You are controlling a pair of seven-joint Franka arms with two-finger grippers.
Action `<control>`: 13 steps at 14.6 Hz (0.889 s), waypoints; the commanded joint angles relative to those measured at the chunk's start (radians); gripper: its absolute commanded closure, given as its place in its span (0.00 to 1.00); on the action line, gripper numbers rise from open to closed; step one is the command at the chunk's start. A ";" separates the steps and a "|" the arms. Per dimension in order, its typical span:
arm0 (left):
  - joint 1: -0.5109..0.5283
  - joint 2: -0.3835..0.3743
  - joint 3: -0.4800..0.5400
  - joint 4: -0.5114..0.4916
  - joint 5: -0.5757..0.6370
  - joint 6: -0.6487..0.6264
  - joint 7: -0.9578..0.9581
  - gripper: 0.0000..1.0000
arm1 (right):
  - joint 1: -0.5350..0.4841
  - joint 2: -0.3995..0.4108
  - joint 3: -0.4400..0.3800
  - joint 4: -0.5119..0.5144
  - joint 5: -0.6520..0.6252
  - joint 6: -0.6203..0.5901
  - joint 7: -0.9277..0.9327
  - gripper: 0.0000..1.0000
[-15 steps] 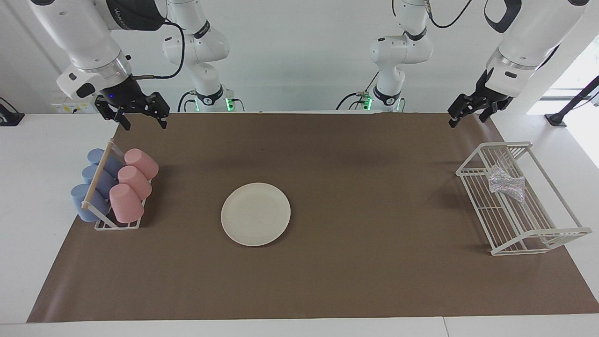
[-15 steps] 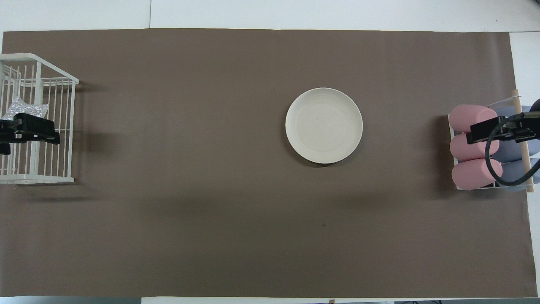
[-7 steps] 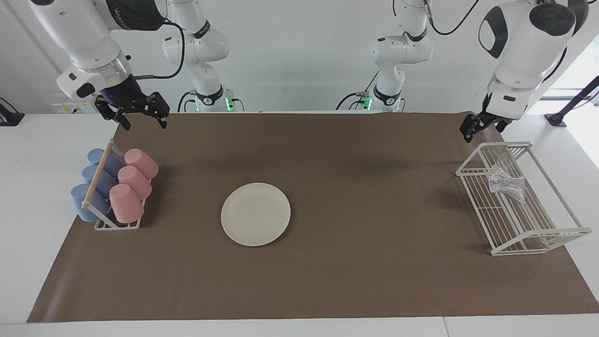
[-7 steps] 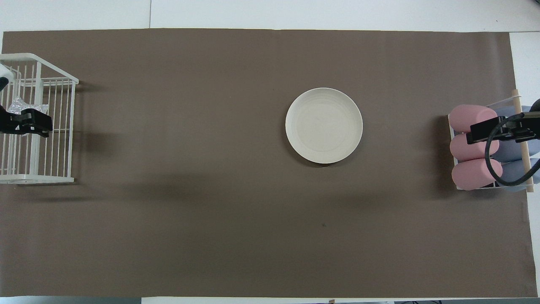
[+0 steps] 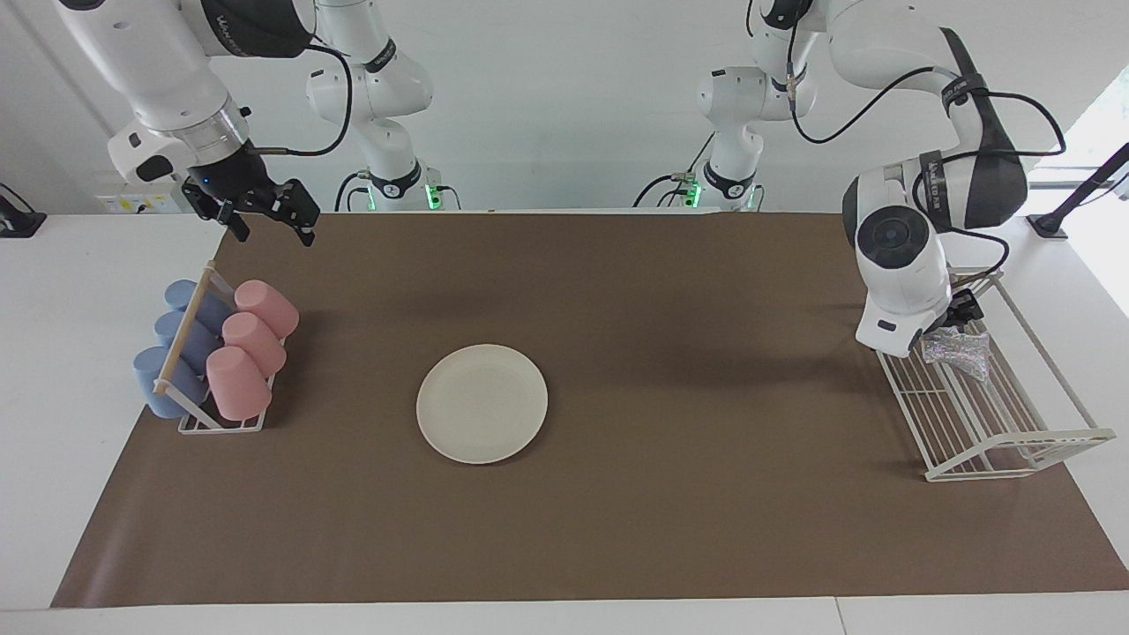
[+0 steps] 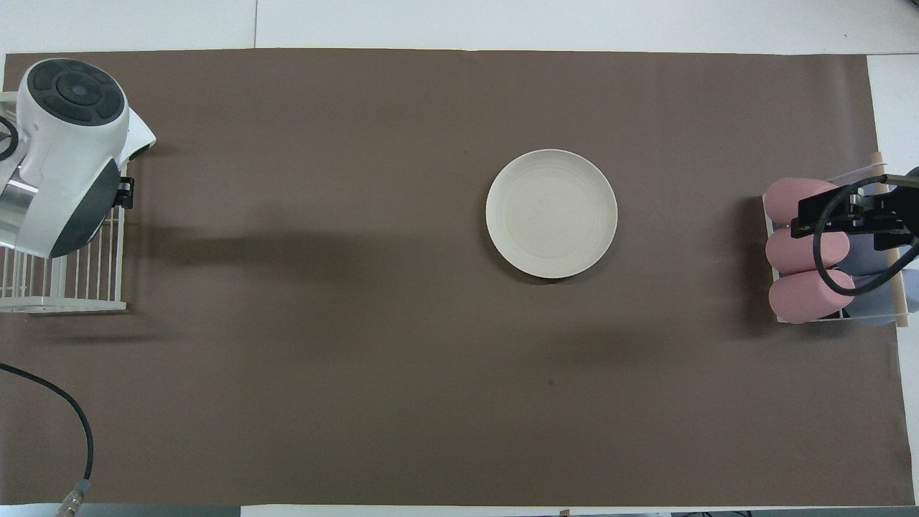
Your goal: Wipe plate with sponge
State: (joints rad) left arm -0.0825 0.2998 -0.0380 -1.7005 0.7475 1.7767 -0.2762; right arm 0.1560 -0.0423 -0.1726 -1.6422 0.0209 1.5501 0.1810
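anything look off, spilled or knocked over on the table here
Nothing stands out. The plate lies flat and bare on the brown mat, the sponge sits in the white wire rack, and the cups lie tidily in their holder.

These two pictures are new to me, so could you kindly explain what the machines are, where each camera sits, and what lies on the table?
They show two robot arms with two-finger grippers at a table covered by a brown mat. One camera faces the robots from across the table; the other looks down from above the table. A cream plate lies mid-table. A white wire rack at the left arm's end holds a silvery sponge. A small rack at the right arm's end holds pink and blue cups. The left gripper is low at the sponge, mostly hidden by its arm. The right gripper waits open above the mat. Neither holds anything.
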 commanded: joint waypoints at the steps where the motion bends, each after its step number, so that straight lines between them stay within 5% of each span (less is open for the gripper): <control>1: -0.010 0.008 0.007 0.013 0.067 -0.003 -0.001 0.00 | 0.004 -0.010 0.036 -0.008 -0.007 -0.001 0.142 0.00; 2: -0.006 0.010 0.007 0.018 0.069 0.000 0.000 0.03 | 0.004 -0.011 0.045 -0.010 -0.007 0.001 0.197 0.00; 4: -0.005 0.013 0.006 0.019 0.067 0.006 0.000 0.24 | 0.004 -0.011 0.073 -0.011 -0.007 0.008 0.317 0.00; 7: -0.006 0.013 0.007 0.012 0.067 0.007 -0.001 0.99 | 0.004 -0.013 0.123 -0.013 0.004 0.010 0.639 0.00; 13: -0.006 0.013 0.006 0.025 0.055 0.003 0.000 1.00 | 0.004 -0.022 0.223 -0.016 0.007 0.008 1.265 0.00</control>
State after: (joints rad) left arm -0.0832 0.3121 -0.0378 -1.6865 0.7963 1.7767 -0.2756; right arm 0.1644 -0.0465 0.0426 -1.6424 0.0211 1.5502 1.3143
